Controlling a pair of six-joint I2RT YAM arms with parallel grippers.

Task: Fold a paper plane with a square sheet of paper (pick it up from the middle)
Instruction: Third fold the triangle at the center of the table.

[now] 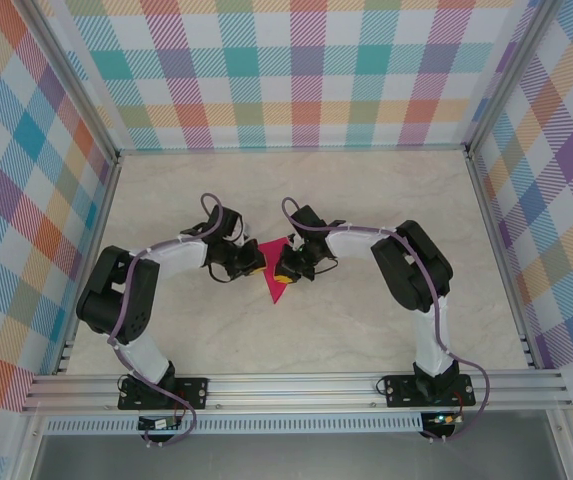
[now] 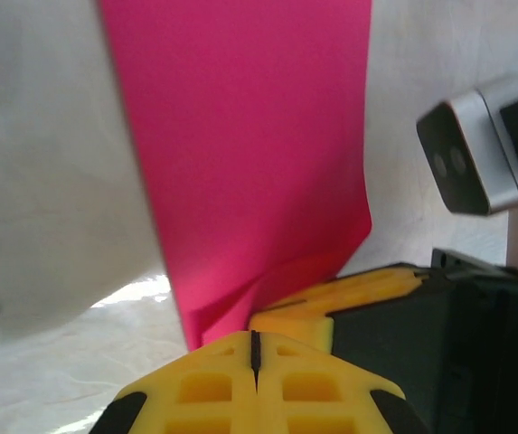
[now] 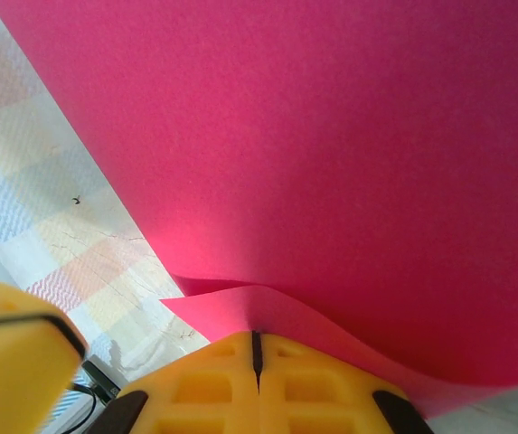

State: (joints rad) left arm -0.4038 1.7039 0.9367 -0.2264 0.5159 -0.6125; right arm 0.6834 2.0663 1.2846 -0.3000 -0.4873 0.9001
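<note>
The magenta-pink sheet of paper (image 1: 278,288) is on the table between my two grippers, partly folded, with a point toward the near side. My left gripper (image 1: 249,262) comes in from the left. In the left wrist view its yellow jaws (image 2: 255,348) are pressed together at the lower edge of the paper (image 2: 240,154). My right gripper (image 1: 288,268) meets it from the right. Its jaws (image 3: 256,348) are shut on a curled edge of the paper (image 3: 331,154). The right gripper's yellow fingers (image 2: 331,303) sit right beside the left jaws.
The marble-look tabletop (image 1: 366,330) lies open around the arms. Plaid walls (image 1: 306,70) close off the back and both sides. An aluminium rail (image 1: 296,385) runs along the near edge by the arm bases.
</note>
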